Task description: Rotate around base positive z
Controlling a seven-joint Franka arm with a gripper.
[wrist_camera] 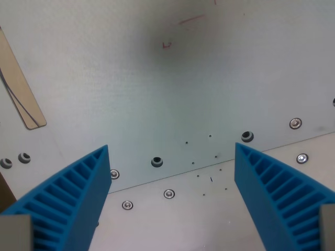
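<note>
Wrist view, looking down: the gripper (172, 162) hangs over a pale table (172, 94), its blue fingers (73, 193) spread wide, holding nothing.

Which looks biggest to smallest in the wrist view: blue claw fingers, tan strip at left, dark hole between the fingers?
1. Blue claw fingers, but they sit nearest the camera, so their true size is unsure.
2. Tan strip.
3. Dark hole, clearly smallest.
</note>
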